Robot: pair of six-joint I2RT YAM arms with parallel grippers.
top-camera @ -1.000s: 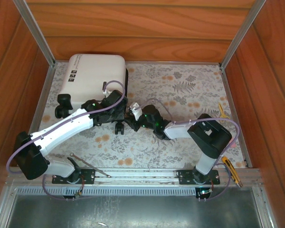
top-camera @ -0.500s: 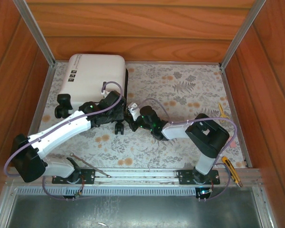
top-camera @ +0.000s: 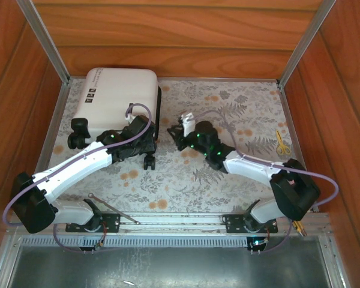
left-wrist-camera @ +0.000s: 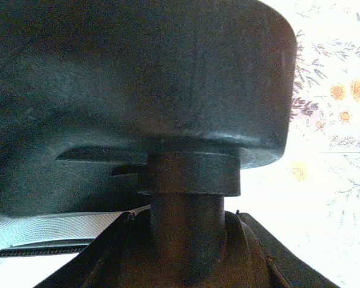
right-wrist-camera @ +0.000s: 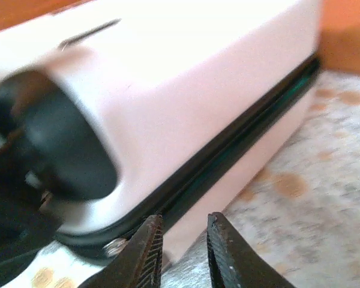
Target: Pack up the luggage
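Note:
The luggage, a closed white hard-shell suitcase, lies flat at the back left of the flowered table. My left gripper is at its near right corner. In the left wrist view the fingers are shut on the stem under a big black wheel. To the right of the case my right gripper stands a little apart from it. Its fingers are slightly open with nothing between them. They point at the luggage's black seam, beside another wheel.
Yellow scissors lie near the table's right edge. A yellow pen-like tool rests by the right arm's base, and a thin metal rod lies by the left base. Wooden walls close in the back and both sides.
My right arm has swung out to the right and its gripper has drawn back from the luggage's corner, uncovering the rest of the scissors. The left gripper has kept its hold on the wheel.

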